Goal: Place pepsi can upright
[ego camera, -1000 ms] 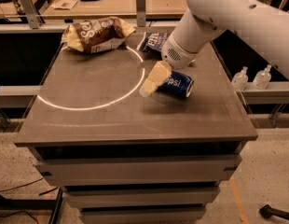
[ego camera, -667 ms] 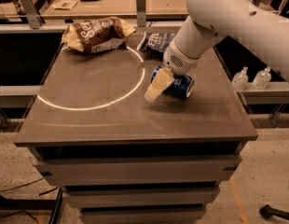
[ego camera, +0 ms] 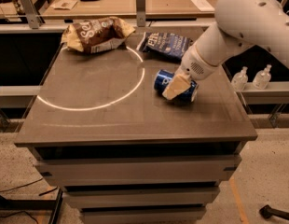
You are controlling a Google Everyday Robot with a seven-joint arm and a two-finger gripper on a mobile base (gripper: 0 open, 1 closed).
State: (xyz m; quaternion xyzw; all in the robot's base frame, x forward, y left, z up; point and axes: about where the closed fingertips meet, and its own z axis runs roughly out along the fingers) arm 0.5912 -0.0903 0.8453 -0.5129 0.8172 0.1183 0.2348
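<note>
The pepsi can (ego camera: 160, 80) lies on its side on the table (ego camera: 112, 125), just in front of the dark blue chip bag (ego camera: 165, 45). The gripper (ego camera: 178, 85) sits over it, jaws closing around the can, one tan finger across its front.

A dark grey desk (ego camera: 98, 125) with stacked drawers fills the middle, a white ring (ego camera: 88, 107) marked on its top. Behind the desk runs a wooden workbench (ego camera: 112, 3). Right of the desk, two small bottles (ego camera: 240, 78) stand on a ledge. Speckled floor (ego camera: 14, 171) lies below. The gripper (ego camera: 175, 90) is over the desk's right side.
</note>
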